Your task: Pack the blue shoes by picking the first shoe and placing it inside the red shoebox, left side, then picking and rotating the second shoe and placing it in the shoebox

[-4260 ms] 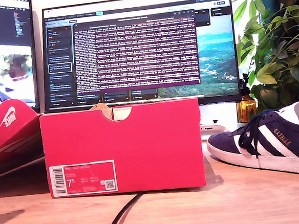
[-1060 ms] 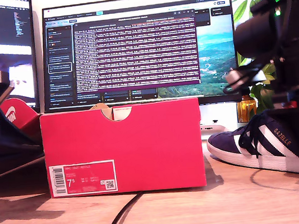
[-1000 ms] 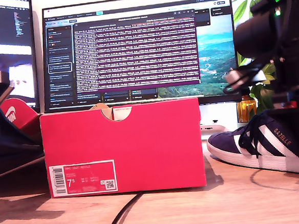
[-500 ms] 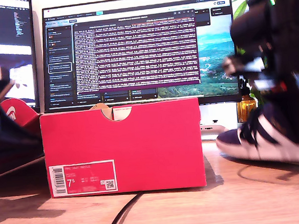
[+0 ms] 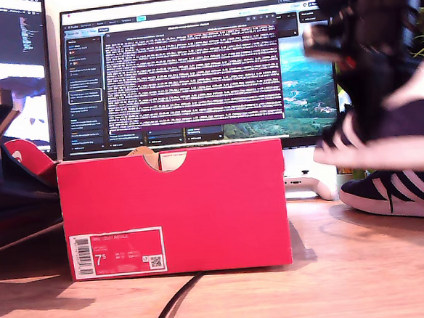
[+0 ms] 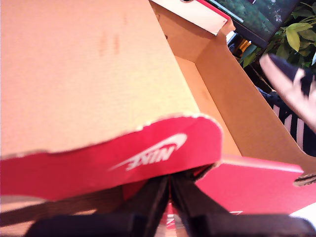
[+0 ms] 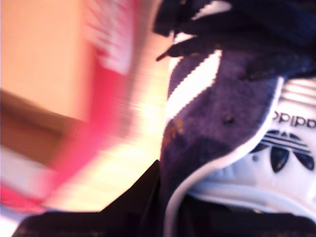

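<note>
Second claw (image 7: 163, 197) gripping raised shoe (image 5: 385, 136)

The red shoebox (image 5: 173, 209) stands upright on the desk, at about 7 o'clock of centre in the exterior view, its barcode label facing the camera and a half-round notch in its top edge. Its lid (image 6: 98, 89) is open, cardboard inside showing. One navy shoe (image 5: 385, 136) hangs blurred in the air at 3 o'clock; the other shoe (image 5: 396, 193) lies on the desk beneath it.

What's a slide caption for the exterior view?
Second gripper lifts a blue shoe beside the red shoebox; other shoe on desk.
</note>
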`<move>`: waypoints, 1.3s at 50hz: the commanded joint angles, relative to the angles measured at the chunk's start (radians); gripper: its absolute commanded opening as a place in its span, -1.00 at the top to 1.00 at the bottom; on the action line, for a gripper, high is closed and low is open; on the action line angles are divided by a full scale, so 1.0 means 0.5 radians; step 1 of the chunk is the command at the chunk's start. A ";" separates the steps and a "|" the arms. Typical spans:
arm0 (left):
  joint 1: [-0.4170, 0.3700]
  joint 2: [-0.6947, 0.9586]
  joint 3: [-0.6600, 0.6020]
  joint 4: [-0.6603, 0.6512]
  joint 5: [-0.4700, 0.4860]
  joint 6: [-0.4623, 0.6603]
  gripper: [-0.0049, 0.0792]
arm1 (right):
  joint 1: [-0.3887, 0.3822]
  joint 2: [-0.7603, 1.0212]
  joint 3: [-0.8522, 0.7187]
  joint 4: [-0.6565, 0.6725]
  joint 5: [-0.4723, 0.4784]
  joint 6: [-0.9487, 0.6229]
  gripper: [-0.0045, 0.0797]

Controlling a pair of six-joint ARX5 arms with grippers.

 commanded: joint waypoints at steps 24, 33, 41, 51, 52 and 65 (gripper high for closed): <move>-0.008 0.009 -0.028 0.022 0.002 0.011 0.93 | 0.430 -0.025 0.187 0.880 -0.230 0.739 0.92; -0.008 0.009 -0.028 0.022 0.002 0.011 0.93 | 0.505 0.002 0.187 1.141 -0.114 0.932 0.92; -0.008 0.009 -0.028 0.022 0.002 0.011 0.93 | 0.553 0.072 0.187 1.278 -0.067 1.075 0.92; -0.008 0.009 -0.027 0.022 0.002 0.012 0.93 | 0.629 0.188 0.187 1.361 -0.070 1.144 0.92; -0.008 0.009 -0.028 0.022 0.002 0.012 0.93 | 0.636 0.203 0.187 1.363 -0.069 1.144 0.92; -0.008 0.009 -0.028 0.022 0.002 0.012 0.93 | 0.700 0.378 0.187 1.476 -0.069 1.196 0.92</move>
